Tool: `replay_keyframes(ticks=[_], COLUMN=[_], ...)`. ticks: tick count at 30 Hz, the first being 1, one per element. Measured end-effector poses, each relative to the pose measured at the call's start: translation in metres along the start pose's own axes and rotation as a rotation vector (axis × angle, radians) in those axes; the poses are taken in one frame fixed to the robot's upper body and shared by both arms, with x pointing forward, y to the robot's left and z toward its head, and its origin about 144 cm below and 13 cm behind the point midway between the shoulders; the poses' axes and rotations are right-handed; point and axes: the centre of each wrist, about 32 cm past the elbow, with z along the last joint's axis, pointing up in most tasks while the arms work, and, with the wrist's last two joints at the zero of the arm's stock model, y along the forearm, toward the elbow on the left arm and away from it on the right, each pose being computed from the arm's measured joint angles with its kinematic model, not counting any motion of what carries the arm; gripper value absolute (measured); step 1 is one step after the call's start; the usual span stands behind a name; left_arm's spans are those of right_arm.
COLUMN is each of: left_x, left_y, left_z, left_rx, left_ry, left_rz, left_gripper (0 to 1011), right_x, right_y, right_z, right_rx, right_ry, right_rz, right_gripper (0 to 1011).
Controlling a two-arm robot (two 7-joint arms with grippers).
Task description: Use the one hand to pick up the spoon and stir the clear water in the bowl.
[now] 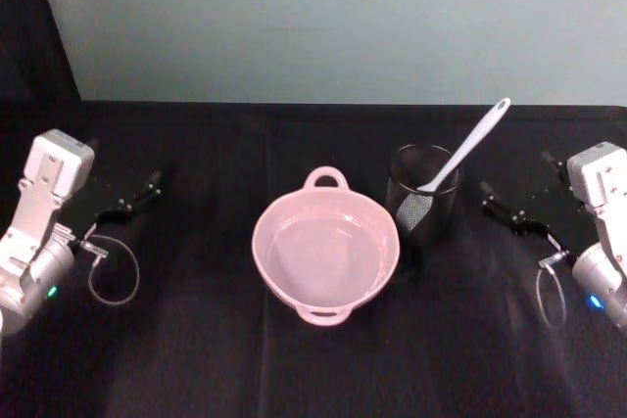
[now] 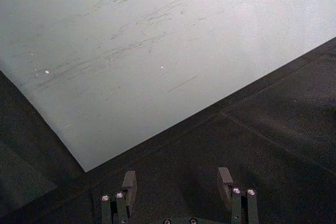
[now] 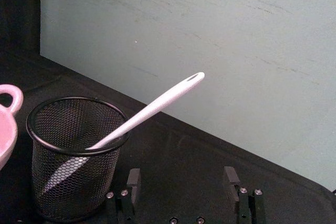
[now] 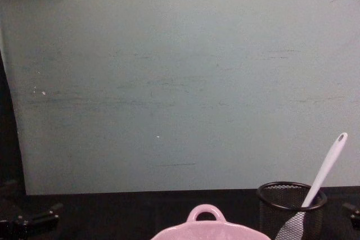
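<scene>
Right wrist view: the right gripper [image 3: 181, 179] hangs low over the tabletop [image 3: 199, 150], jaws spread and empty, near the black mesh cup [image 3: 102, 182]. The spoon [image 3: 152, 107] leans inside the cup, blade down, its handle slanting away from the pink bowl [image 3: 6, 135]. The cup looks light, so pulling off the handle's slant could tip it or drag it against the bowl. The slim handle might also twist in the grip.

Left wrist view: the left gripper [image 2: 177, 182] is parked over bare tabletop, jaws spread, holding nothing.

Head view: the cup holds only the spoon and stands just right of the bowl. A faint inner line suggests clear water [image 1: 328, 261], and brisk stirring could slosh it.

Chest view: the spoon's holed end rises above the cup's rim.
</scene>
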Motion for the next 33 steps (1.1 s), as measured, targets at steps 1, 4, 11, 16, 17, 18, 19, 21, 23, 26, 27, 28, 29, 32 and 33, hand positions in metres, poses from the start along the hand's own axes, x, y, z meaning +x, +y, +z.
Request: replay_keyframes(ticks=[1, 4, 11, 16, 17, 18, 19, 21, 23, 26, 27, 28, 29, 32, 33], left_x=[0.0, 0.0, 0.0, 0.0, 0.0, 0.0, 0.0, 0.0, 0.0, 0.0, 0.0, 0.0, 0.0, 0.0, 0.0], left_y=[0.0, 0.0, 0.0, 0.0, 0.0, 0.0, 0.0, 0.0, 0.0, 0.0, 0.0, 0.0, 0.0, 0.0, 0.0], left_z=[0.0, 0.0, 0.0, 0.0, 0.0, 0.0, 0.0, 0.0, 0.0, 0.0, 0.0, 0.0, 0.0, 0.0, 0.0], left_rx=[0.0, 0.0, 0.0, 0.0, 0.0, 0.0, 0.0, 0.0, 0.0, 0.0, 0.0, 0.0, 0.0, 0.0, 0.0], left_ry=[0.0, 0.0, 0.0, 0.0, 0.0, 0.0, 0.0, 0.0, 0.0, 0.0, 0.0, 0.0, 0.0, 0.0, 0.0], left_rz=[0.0, 0.0, 0.0, 0.0, 0.0, 0.0, 0.0, 0.0, 0.0, 0.0, 0.0, 0.0, 0.0, 0.0, 0.0], left_gripper=[1011, 1011, 1011, 1011, 1011, 1011, 1011, 1011, 1011, 1011, 1011, 1011, 1011, 1011, 1011], right_x=[0.0, 0.0001, 0.0002, 0.0002, 0.0002, 0.0002, 0.0002, 0.0002, 0.0002, 0.0002, 0.0002, 0.0002, 0.0002, 0.0002, 0.0002], right_y=[0.0, 0.0, -0.0001, -0.0001, -0.0001, -0.0001, -0.0001, -0.0001, -0.0001, -0.0001, -0.0001, -0.0001, -0.0001, -0.0001, -0.0001], right_z=[0.0, 0.0, 0.0, 0.0, 0.0, 0.0, 0.0, 0.0, 0.0, 0.0, 0.0, 0.0, 0.0, 0.0, 0.0], right_rx=[0.0, 0.0, 0.0, 0.0, 0.0, 0.0, 0.0, 0.0, 0.0, 0.0, 0.0, 0.0, 0.0, 0.0, 0.0], right_ry=[0.0, 0.0, -0.001, -0.001, -0.001, -0.001, -0.001, -0.001, -0.001, -0.001, -0.001, -0.001, -0.001, -0.001, -0.001], right_rz=[0.0, 0.0, 0.0, 0.0, 0.0, 0.0, 0.0, 0.0, 0.0, 0.0, 0.0, 0.0, 0.0, 0.0, 0.0], right_gripper=[1003, 1003, 1003, 1003, 1003, 1002, 1002, 1003, 1003, 1002, 1003, 1003, 1003, 1003, 1002])
